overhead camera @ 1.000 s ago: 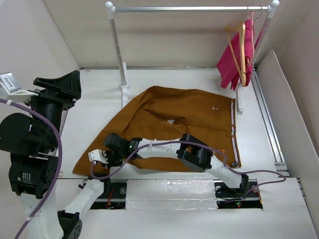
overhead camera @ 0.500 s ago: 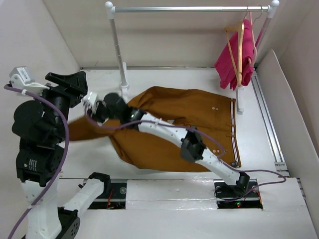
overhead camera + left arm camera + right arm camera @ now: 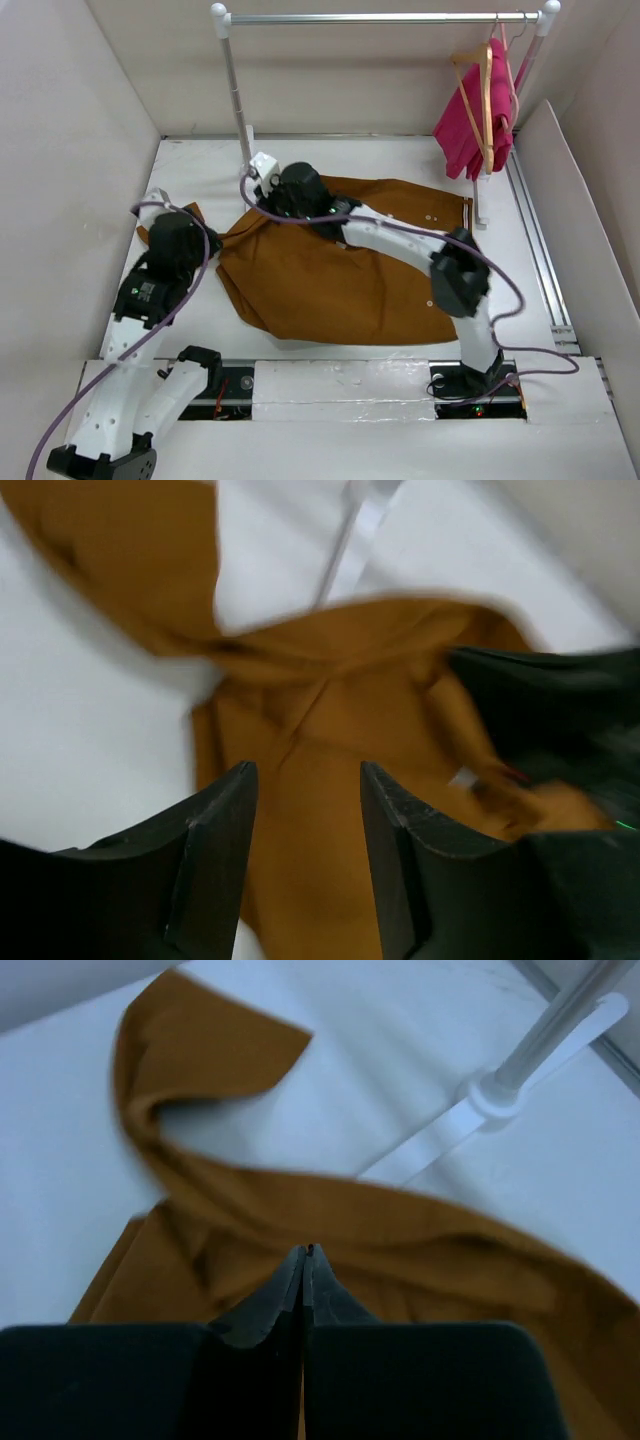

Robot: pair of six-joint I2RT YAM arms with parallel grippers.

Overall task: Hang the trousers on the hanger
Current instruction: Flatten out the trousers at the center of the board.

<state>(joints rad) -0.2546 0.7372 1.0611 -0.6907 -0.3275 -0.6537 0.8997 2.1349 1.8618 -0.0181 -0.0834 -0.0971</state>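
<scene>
The rust-brown trousers [image 3: 340,270] lie spread on the white table, waistband to the right. One leg is folded back toward the far left. My right gripper [image 3: 262,195] is at that fold near the rail post, shut on nothing, above the trouser cloth [image 3: 450,1250]. The left gripper [image 3: 195,228] hovers over the folded leg at the left. It stands open [image 3: 307,770], with cloth [image 3: 300,710] showing behind the gap and nothing gripped. The tan wooden hanger [image 3: 485,95] hangs on the rail at the back right.
A white-and-silver clothes rail [image 3: 380,17] spans the back; its left post foot [image 3: 490,1100] stands just beyond my right gripper. A bright pink garment [image 3: 465,125] hangs by the hanger. Walls close in on both sides.
The right gripper dragged the trouser leg from the near left up toward the rail post. The left arm dropped from its raised pose to the cloth at the left, its jaws narrowing.
</scene>
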